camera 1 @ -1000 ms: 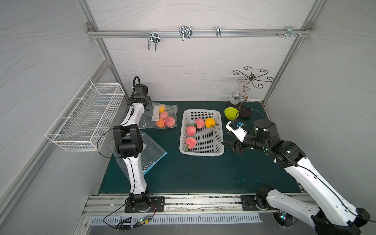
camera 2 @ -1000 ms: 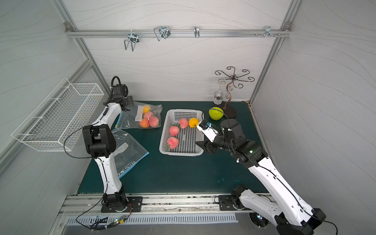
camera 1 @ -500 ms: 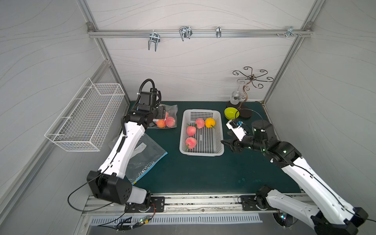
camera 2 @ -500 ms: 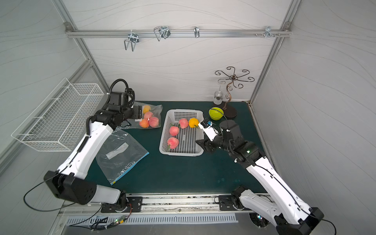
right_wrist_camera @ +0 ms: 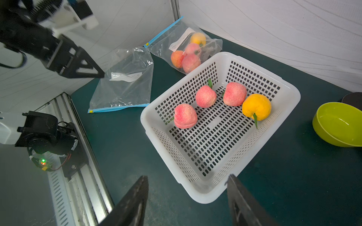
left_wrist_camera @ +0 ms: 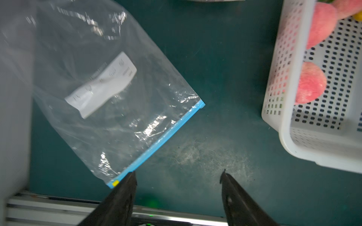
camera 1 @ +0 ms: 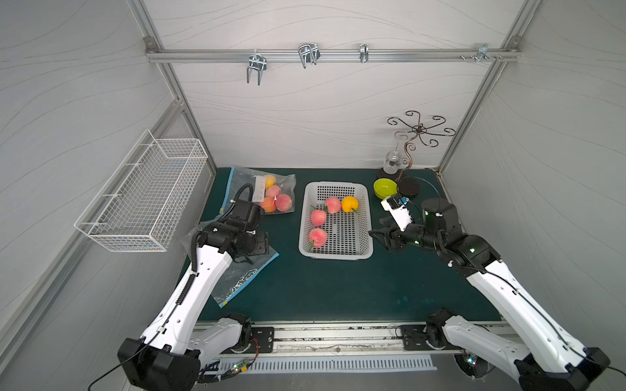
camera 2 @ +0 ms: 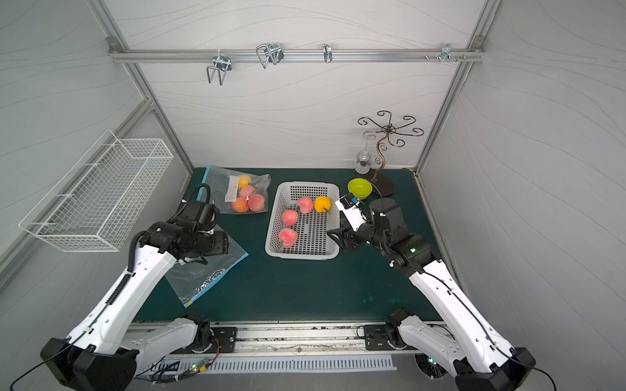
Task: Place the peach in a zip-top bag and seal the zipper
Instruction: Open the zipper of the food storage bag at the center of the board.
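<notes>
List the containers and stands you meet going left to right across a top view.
Wire wall basket → fruit-filled bag → white perforated basket → green bowl → black stand base. The empty bag overlaps the first two sideways, so it is left out.

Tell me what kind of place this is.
Probably a robot lab cell: white panels on an aluminium frame, two arms on a rail, a basket of fruit on a green mat.
</notes>
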{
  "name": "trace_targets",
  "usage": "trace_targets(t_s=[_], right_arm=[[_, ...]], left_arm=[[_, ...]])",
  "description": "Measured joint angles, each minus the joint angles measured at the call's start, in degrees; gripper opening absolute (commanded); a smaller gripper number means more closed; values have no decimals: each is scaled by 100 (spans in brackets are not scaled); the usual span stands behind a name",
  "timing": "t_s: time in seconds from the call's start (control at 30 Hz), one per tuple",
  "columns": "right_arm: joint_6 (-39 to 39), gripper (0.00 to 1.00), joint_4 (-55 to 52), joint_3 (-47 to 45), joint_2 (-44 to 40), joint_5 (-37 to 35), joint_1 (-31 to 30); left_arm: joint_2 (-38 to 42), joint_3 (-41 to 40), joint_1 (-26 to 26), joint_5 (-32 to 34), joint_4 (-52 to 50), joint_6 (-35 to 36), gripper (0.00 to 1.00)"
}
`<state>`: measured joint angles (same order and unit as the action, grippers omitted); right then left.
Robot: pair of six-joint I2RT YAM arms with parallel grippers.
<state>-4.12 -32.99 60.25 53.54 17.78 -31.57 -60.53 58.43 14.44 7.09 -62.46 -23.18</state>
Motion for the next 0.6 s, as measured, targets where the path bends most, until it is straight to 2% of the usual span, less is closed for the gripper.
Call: trace_targets(t_s=[0.1,0.17,0.3,0.37,0.47,0.6], right_arm=[[24,65,11,0,0,109,7],[35,65,31,0,0,192,9],[74,65,63,0,9,299,11],[79,65,74,-2,24,330,11],[79,65,87,-9,31,339,11],[76,65,90,-33,31,382,22]], left_arm=[[289,-835,0,181,431,-695,55],[494,-1268,-4,511,741,-1086,41],[457,-1705,-190,907,1266,-1580,30],[295,-1930,-472,868,1587,-1836,13],[136,-2334,-835,817,1899,-2212,9],[129,-2677,-925,922,2081,-2527,9]])
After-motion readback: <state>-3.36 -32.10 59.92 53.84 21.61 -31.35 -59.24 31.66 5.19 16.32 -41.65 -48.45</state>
